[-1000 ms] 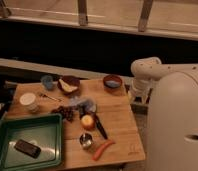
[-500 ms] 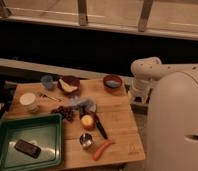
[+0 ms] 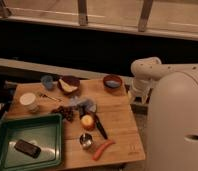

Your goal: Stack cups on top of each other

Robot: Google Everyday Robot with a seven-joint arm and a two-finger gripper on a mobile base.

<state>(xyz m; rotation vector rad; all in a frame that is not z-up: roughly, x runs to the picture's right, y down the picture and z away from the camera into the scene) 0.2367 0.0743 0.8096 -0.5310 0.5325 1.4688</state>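
A small light-blue cup (image 3: 47,81) stands upright at the back left of the wooden board (image 3: 117,112). A slightly wider white cup (image 3: 28,101) stands at the board's left edge, a short way in front of the blue one; the two are apart. My gripper is in view. It shows with the white arm (image 3: 143,75) and body (image 3: 177,125), at the right beside the board, away from both cups.
Between the cups lies a spoon (image 3: 49,96). A dark bowl (image 3: 68,84) with food sits beside the blue cup. A reddish bowl with blue inside (image 3: 112,81) is at the back right. A green tray (image 3: 47,150), metal cup (image 3: 85,140), orange fruit (image 3: 87,121), dark tool (image 3: 100,127) and red vegetable (image 3: 103,149) are in front.
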